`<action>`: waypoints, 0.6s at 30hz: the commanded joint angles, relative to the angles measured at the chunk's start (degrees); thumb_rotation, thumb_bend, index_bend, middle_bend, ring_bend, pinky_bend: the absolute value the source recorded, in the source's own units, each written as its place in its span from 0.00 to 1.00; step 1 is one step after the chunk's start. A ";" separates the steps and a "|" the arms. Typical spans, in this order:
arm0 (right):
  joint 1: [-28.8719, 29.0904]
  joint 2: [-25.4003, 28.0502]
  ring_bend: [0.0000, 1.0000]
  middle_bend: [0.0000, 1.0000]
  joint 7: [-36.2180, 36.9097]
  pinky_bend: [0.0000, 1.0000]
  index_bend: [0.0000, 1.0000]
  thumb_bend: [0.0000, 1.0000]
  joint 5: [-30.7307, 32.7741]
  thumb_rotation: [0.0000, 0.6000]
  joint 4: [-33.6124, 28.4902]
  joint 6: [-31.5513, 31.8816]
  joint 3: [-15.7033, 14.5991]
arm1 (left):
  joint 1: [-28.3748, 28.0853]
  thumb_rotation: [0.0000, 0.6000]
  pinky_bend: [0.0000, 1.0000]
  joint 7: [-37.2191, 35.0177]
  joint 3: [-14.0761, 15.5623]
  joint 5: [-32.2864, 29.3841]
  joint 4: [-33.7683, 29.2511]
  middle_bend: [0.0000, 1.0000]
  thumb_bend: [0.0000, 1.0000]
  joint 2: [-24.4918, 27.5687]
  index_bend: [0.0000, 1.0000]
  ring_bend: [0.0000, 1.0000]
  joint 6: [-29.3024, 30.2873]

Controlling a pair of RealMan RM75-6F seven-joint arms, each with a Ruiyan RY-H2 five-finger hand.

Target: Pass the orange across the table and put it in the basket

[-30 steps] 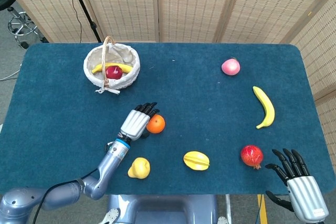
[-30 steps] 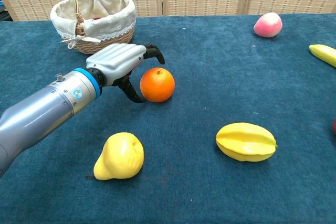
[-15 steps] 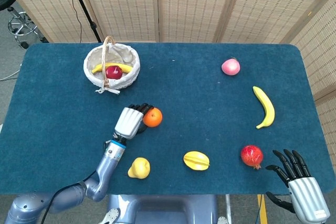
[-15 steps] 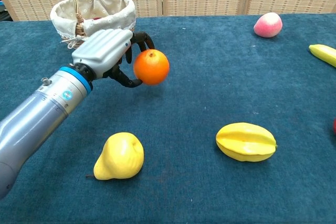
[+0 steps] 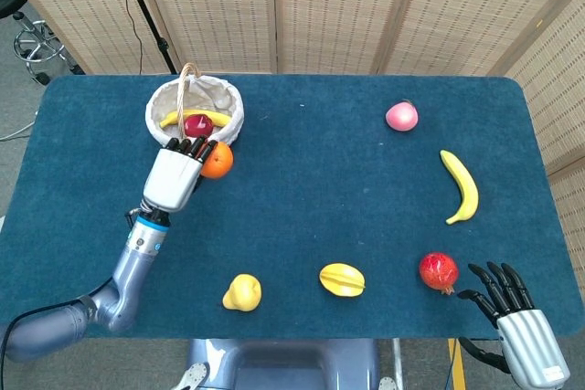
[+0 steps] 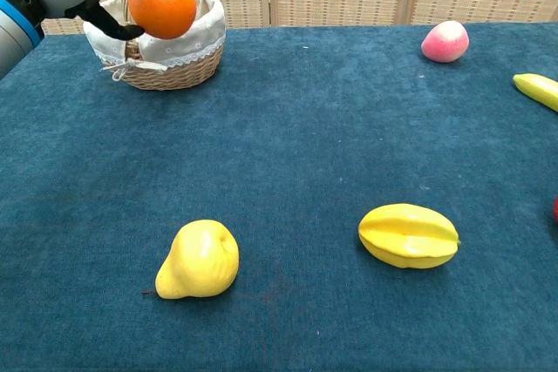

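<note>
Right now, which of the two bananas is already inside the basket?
The banana lying in the basket beside a red fruit. The other banana lies bare on the table near its right edge.

The left hand is raised, its dark fingers gripping the orange. The right hand is raised too, holding nothing, fingers apart.
</note>
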 commanded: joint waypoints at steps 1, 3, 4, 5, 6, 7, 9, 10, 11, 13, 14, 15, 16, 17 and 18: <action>-0.04 0.09 0.05 0.13 0.08 0.04 0.34 0.00 -0.71 1.00 -0.14 0.12 -0.25 | -2.19 1.00 0.51 0.57 -1.17 -1.80 4.60 0.52 0.42 -0.56 0.60 0.48 -3.14; -0.09 0.13 0.05 0.13 0.12 0.04 0.34 0.00 -1.18 1.00 -0.21 0.24 -0.37 | -3.28 1.00 0.51 -0.04 -1.27 -2.20 6.99 0.52 0.42 -1.65 0.60 0.48 -4.32; -0.16 0.17 0.05 0.13 0.11 0.04 0.34 0.00 -1.50 1.00 -0.24 0.42 -0.44 | -4.20 1.00 0.51 -0.36 -1.31 -2.30 9.06 0.52 0.42 -2.74 0.60 0.48 -5.08; -0.23 0.20 0.05 0.13 0.11 0.04 0.34 0.00 -1.66 1.00 -0.27 0.55 -0.46 | -4.87 1.00 0.51 -0.61 -1.30 -2.30 10.63 0.52 0.42 -3.57 0.60 0.48 -5.52; -0.28 0.22 0.05 0.13 0.20 0.04 0.34 0.00 -1.83 1.00 -0.28 0.69 -0.49 | -5.74 1.00 0.51 -0.80 -1.30 -2.27 12.74 0.52 0.42 -4.64 0.60 0.48 -6.02; -0.31 0.24 0.05 0.13 0.26 0.04 0.35 0.00 -1.93 1.00 -0.28 0.74 -0.51 | -6.41 1.00 0.51 -0.86 -1.34 -2.23 14.40 0.52 0.42 -5.43 0.60 0.48 -6.34; -0.30 0.26 0.05 0.13 0.37 0.04 0.35 0.00 -2.08 1.00 -0.24 0.65 -0.58 | -7.96 1.00 0.51 -0.88 -1.56 -2.43 18.27 0.52 0.42 -7.14 0.60 0.48 -7.22; -0.28 0.27 0.05 0.13 0.47 0.04 0.35 0.00 -2.20 1.00 -0.22 0.58 -0.65 | -8.64 1.00 0.51 -0.91 -1.68 -2.52 19.99 0.52 0.42 -7.81 0.60 0.48 -7.62; -0.25 0.29 0.06 0.13 0.64 0.04 0.35 0.00 -2.39 1.00 -0.25 0.52 -0.75 | -9.29 1.00 0.51 -1.13 -1.86 -2.72 21.67 0.52 0.42 -8.47 0.61 0.48 -8.05; -0.19 0.40 0.06 0.13 1.07 0.04 0.35 0.00 -2.76 1.00 -0.24 0.55 -0.89 | -10.76 1.00 0.51 -1.76 -2.35 -3.37 25.48 0.52 0.42 -10.04 0.61 0.48 -9.14; -0.20 0.42 0.06 0.13 1.06 0.04 0.35 0.00 -2.85 1.00 -0.22 0.59 -0.88 | -11.37 1.00 0.51 -2.10 -2.46 -3.53 27.02 0.52 0.42 -10.68 0.61 0.48 -9.55; -0.23 0.45 0.06 0.13 1.05 0.04 0.35 0.00 -2.95 1.00 -0.19 0.67 -0.88 | -12.15 1.00 0.51 -2.53 -2.53 -3.60 29.10 0.52 0.42 -11.53 0.61 0.48 -9.86; -0.24 0.46 0.06 0.13 1.10 0.04 0.35 0.00 -3.03 1.00 -0.16 0.69 -0.90 | -12.69 1.00 0.51 -2.91 -2.66 -3.74 30.58 0.52 0.42 -12.19 0.61 0.48 -10.04; -0.26 0.47 0.06 0.13 1.16 0.04 0.35 0.00 -3.07 1.00 -0.13 0.72 -0.91 | -13.21 1.00 0.51 -3.49 -2.82 -3.93 31.93 0.52 0.42 -12.84 0.61 0.48 -10.26; -0.27 0.48 0.06 0.13 1.17 0.04 0.35 0.00 -3.01 1.00 -0.08 0.74 -0.87 | -13.73 1.00 0.51 -4.12 -3.00 -4.15 33.18 0.52 0.42 -13.42 0.61 0.48 -10.55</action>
